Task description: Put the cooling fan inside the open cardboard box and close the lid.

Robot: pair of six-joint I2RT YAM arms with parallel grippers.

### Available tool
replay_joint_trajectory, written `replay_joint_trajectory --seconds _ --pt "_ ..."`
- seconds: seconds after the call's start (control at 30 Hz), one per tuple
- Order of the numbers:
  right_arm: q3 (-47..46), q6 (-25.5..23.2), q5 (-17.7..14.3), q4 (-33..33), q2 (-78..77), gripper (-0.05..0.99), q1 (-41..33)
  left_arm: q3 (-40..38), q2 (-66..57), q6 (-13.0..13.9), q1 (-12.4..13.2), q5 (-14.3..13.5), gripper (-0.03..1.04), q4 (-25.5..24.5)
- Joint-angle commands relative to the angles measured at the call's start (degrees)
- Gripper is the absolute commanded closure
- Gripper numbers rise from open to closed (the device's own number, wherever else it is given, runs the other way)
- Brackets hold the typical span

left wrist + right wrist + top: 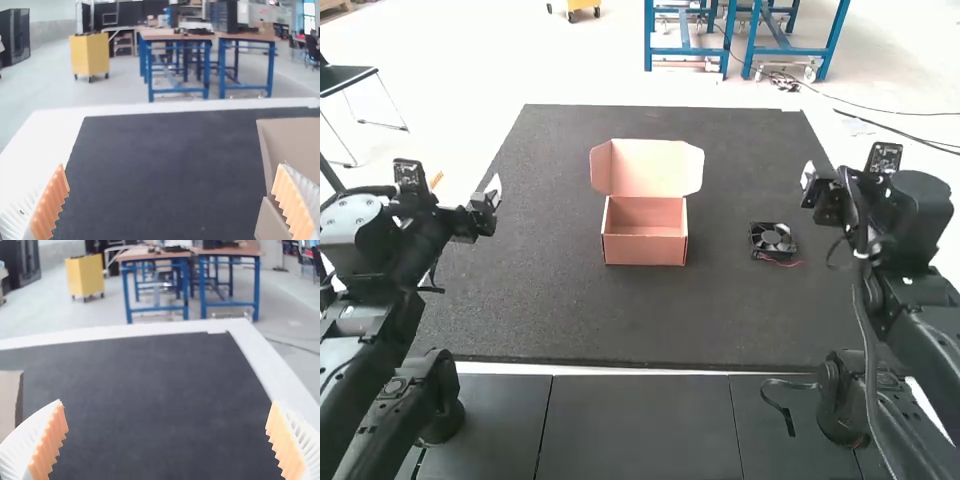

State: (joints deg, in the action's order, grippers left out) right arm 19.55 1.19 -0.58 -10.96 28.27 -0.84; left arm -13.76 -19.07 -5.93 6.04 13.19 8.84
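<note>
Cardboard box open, lid raised. Cooling fan lies on table beside it, apparently not touching. Left claw and right claw both spread apart.

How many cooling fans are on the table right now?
1. The cooling fan lies flat on the black mat, to the right of the open cardboard box and apart from it. The box's floor is partly hidden, so another could sit inside.
</note>
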Motion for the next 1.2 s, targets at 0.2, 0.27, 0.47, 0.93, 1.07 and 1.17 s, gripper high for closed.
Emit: replay_joint_trajectory --seconds 0.2,0.27,0.47,0.93,1.07,1.17 --pt "24.83 -2.77 -2.32 18.34 15.5 0.02 0.58 -20.52 -16.53 -0.75 -0.42 2.81 0.05 -12.62" --pt "31.07 -2.86 -2.58 25.2 19.98 0.02 0.58 -24.83 -19.87 -0.57 -0.86 2.89 0.09 -16.31" --pt "43.2 -7.08 -2.94 41.81 27.98 0.03 0.93 -37.31 -30.32 0.75 -2.88 6.94 0.18 -31.34" --pt "50.06 -1.1 -0.12 57.19 43.1 0.02 2.07 -41.61 -32.43 -6.11 -18.35 9.57 0.05 -33.27" --pt "49.97 1.18 1.19 55.26 46.26 0.02 3.48 -40.56 -32.26 -8.92 -24.24 -0.97 0.05 -31.25" --pt "50.5 1.45 1.55 55.35 49.34 0.03 4.45 -40.38 -32.35 -9.1 -28.02 -5.46 0.05 -32.31"
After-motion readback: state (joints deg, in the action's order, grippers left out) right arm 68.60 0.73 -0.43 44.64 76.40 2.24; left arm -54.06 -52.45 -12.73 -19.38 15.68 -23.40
